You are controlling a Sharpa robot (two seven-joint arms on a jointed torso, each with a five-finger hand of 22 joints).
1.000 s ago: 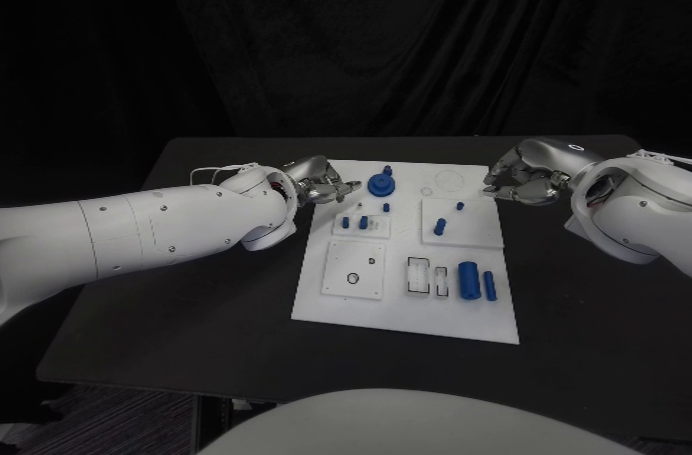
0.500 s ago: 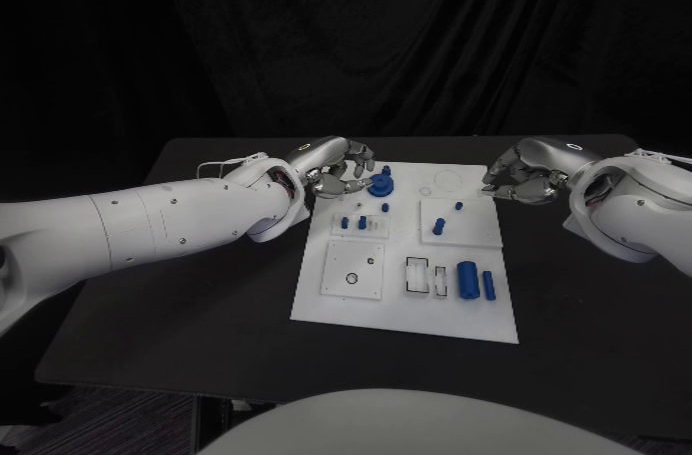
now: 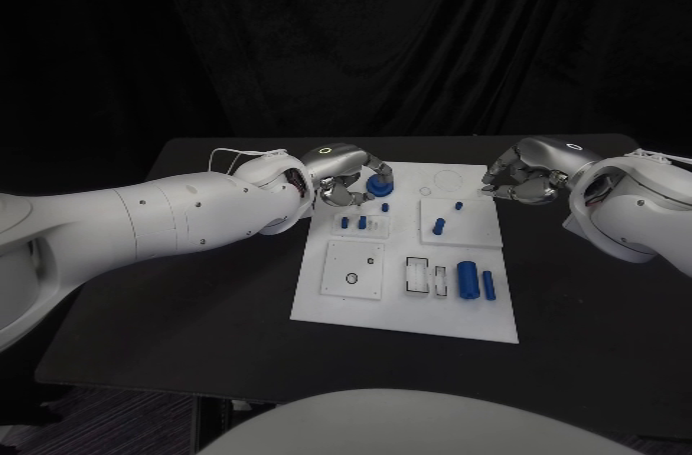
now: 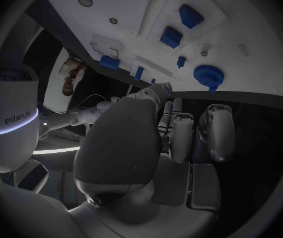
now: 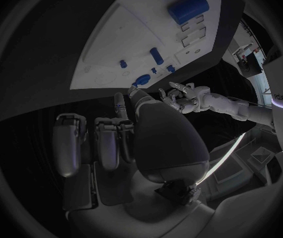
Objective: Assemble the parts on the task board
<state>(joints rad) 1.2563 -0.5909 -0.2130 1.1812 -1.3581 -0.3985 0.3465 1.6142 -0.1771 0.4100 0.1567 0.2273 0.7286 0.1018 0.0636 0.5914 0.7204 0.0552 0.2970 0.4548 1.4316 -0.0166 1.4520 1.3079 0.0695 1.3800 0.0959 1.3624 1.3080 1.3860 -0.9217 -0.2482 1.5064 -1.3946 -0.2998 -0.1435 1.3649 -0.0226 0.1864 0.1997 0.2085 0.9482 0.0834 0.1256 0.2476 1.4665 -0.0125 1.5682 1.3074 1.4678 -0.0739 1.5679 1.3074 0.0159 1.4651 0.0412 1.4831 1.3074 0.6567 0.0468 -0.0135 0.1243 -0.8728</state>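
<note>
While the white task board (image 3: 408, 305) lies at the middle of the black table (image 3: 188, 315), the left hand (image 3: 346, 178) hovers at the board's eleven o'clock corner, its fingers curled in just beside the round blue gear-like part (image 3: 381, 185); whether they touch that part I cannot tell, and the left wrist view shows the fingers (image 4: 215, 135) bent with nothing between them. At about one o'clock, off the board's far right corner, the right hand (image 3: 522, 180) hangs above the table with its fingers (image 5: 70, 143) folded in on nothing. Two blue cylinders (image 3: 467, 278) lie side by side toward the board's five o'clock, and small blue pegs (image 3: 353, 221) stand near its centre.
</note>
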